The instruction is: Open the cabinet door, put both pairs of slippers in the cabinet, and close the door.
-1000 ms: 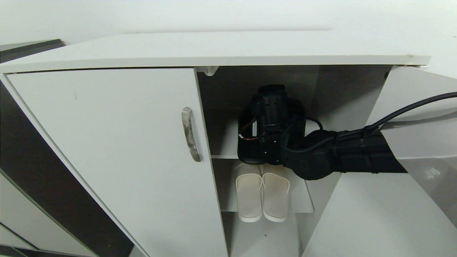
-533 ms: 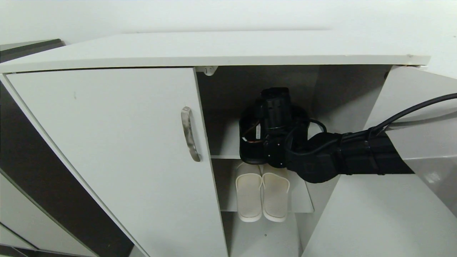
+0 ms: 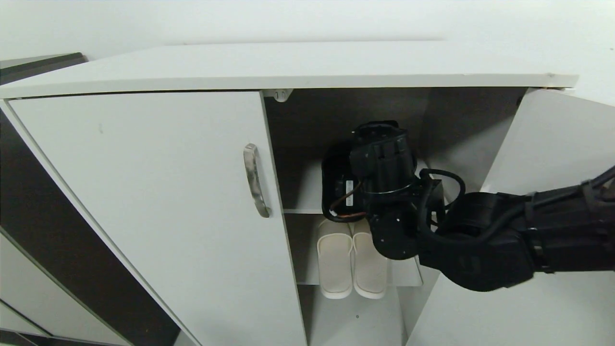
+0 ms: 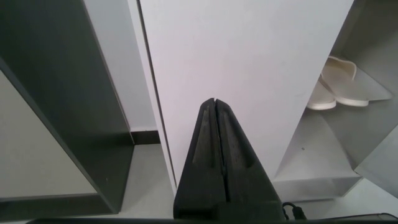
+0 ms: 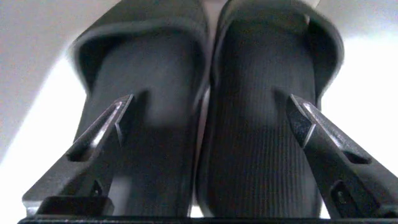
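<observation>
Two pairs of slippers are in the cabinet (image 3: 288,62). The black pair (image 5: 261,124) lies side by side, touching, on the upper shelf (image 3: 302,202). The white pair (image 3: 335,262) lies the same way on the lower shelf (image 3: 408,274), with both heels sticking out past the shelf's front edge.

The cabinet has two doors. The left door (image 3: 144,192), with one metal handle (image 3: 254,180), is closed. The right door (image 3: 552,144) is swung wide open, and the right arm passes in front of it through the opening. There is bare shelf on both sides of each pair.

The right claw (image 5: 210,99) is just in front of the black pair at the upper shelf. It is released and spread about as wide as the pair, with one finger toward each slipper's outer side and nothing gripped. It is not clear whether the tips touch the slippers.

The left claw (image 4: 214,102) is clenched with its fingers pressed together, holding nothing. It is low down in front of the closed left door, apart from it.
</observation>
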Robot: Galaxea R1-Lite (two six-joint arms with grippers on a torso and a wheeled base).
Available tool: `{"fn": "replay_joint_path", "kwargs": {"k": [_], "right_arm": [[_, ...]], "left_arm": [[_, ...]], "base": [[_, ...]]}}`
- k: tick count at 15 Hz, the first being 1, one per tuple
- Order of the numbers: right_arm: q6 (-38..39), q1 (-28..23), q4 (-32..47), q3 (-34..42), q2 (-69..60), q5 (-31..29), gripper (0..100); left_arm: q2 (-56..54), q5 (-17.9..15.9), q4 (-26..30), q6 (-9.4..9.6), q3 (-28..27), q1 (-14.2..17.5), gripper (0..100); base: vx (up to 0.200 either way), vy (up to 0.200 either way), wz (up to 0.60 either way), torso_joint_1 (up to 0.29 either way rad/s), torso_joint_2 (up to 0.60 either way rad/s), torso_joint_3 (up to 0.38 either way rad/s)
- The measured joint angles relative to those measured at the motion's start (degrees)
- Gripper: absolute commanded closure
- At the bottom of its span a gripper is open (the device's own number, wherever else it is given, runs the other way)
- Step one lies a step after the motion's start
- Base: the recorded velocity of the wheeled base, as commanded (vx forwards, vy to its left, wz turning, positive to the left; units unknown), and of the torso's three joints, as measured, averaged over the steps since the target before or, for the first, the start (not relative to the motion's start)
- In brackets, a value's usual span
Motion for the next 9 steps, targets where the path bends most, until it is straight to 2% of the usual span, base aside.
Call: {"fn": "replay_joint_path", "kwargs": {"k": [1, 2, 6, 9], "right_arm": [[0.7, 1.2, 0.0, 2.4, -1.8, 0.1, 0], [1.3, 2.5, 0.0, 4.9, -3.6, 0.2, 100], [1.6, 6.7, -5.5, 15.6, -10.2, 0.7, 100], [0.6, 7.6, -7.0, 17.8, -11.8, 0.7, 100]], "left_arm": [[0.0, 0.0, 0.0, 0.00, 0.0, 0.0, 100], [0.0, 0.0, 0.0, 0.00, 0.0, 0.0, 100], [0.0, 0.0, 0.0, -0.02, 0.0, 0.0, 100], [0.0, 0.0, 0.0, 0.00, 0.0, 0.0, 100]], "base": [[0.000, 0.000, 0.00, 0.000, 0.00, 0.000], [0.000, 0.000, 0.00, 0.000, 0.00, 0.000], [0.000, 0.000, 0.00, 0.000, 0.00, 0.000], [0.000, 0.000, 0.00, 0.000, 0.00, 0.000]]}}
